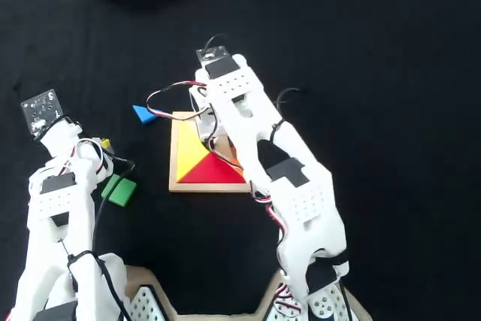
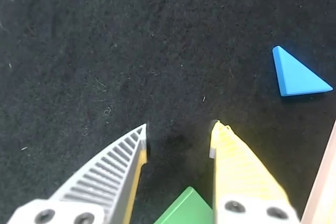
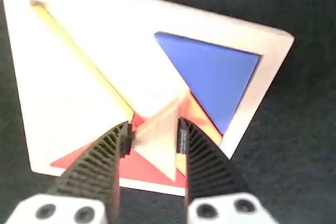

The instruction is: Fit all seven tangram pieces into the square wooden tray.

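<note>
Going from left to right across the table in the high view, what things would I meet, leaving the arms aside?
green piece → blue triangle → square wooden tray

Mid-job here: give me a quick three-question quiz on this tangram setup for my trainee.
1. True or false: the green piece lies inside the wooden tray.
2. What do the fingers of the right gripper close on? A) a pale triangle B) the green piece C) a red triangle
3. Fill in: the left gripper hangs ___ over the black cloth.
Key: 1 false, it lies on the black cloth; 2 A; 3 open.
</note>
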Available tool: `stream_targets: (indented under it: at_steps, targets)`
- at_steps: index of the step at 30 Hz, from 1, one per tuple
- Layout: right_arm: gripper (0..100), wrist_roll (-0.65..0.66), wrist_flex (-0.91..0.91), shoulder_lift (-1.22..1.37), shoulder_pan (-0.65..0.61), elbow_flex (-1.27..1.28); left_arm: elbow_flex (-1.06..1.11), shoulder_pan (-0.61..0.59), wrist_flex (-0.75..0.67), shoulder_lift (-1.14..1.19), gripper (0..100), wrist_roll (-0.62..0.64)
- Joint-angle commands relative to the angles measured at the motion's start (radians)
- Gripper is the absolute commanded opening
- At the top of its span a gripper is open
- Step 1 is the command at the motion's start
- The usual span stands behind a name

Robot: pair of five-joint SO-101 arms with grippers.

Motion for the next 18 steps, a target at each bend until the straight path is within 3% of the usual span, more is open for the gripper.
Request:
stream_targets:
  at_steps: [1,8,18]
  targets:
    - [1.3,-0.048,-0.011,-0.070,-0.006,-0.002,-0.005,0.010,-0.017,-0.023,20,0.000]
    - [11.7,-0.049,-0.011,-0.068,-0.009,-0.002,-0.005,0.010,-0.017,-0.023,20,0.000]
    - [11.3,-0.046,-0.035,-0.068,-0.011,0.001,-0.007,0.010,-0.018,-0.023,20,0.000]
